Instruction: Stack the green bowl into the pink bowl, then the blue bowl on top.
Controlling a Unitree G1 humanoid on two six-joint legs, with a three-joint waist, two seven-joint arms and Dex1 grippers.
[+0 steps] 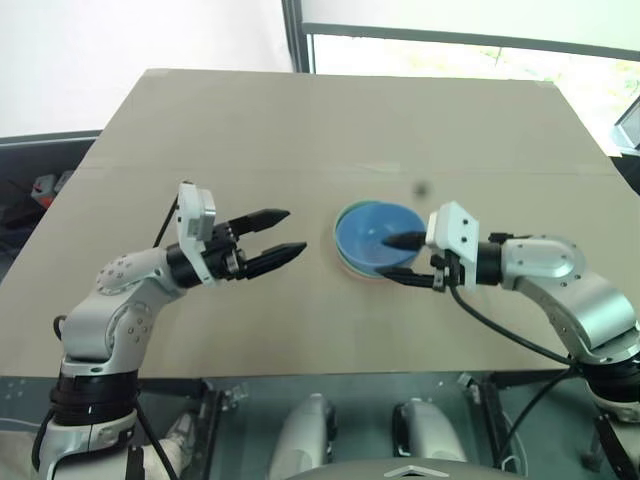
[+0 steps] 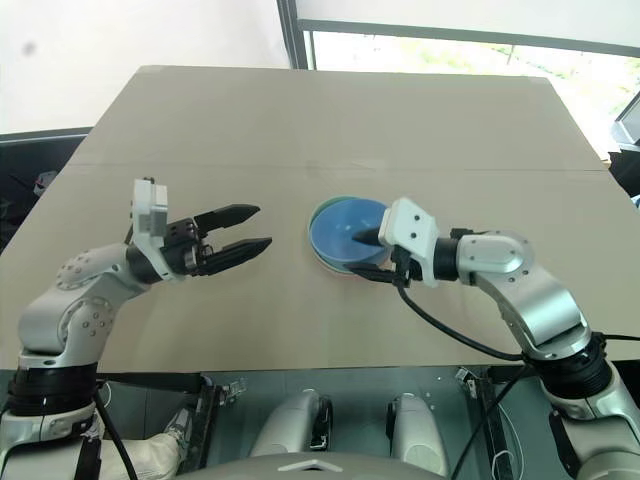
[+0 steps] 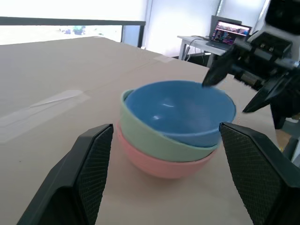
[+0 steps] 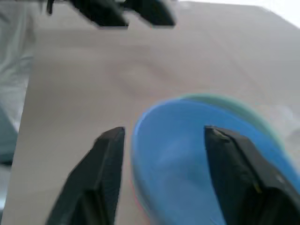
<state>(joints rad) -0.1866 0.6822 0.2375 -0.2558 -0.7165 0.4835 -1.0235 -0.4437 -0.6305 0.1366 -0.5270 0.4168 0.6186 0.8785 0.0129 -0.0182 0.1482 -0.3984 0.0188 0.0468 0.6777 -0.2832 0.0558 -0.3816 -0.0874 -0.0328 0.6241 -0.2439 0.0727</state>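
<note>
the stack looks built: the pink bowl [image 3: 161, 165] sits on the table [image 1: 300, 130] at the bottom, the green bowl [image 3: 154, 138] nests in it, and the blue bowl [image 3: 180, 110] rests inside the green one on top. the blue bowl sits a little tilted, its rim higher out of the green bowl on the side toward my right claw [image 1: 398, 258], so it may not be fully seated, though i can't be sure from these angles.

my right claw straddles the blue bowl's near rim with its fingers spread, one over the bowl's inside and one outside; they seem clear of the rim, so i judge it let go, not gripping. my left claw [image 1: 287, 232] hangs wide and empty, well apart from the stack, pointing toward it.

as i judge it, both stacking steps are done. what's left is to draw my right claw away without nudging the blue bowl, and maybe to settle it level.
</note>
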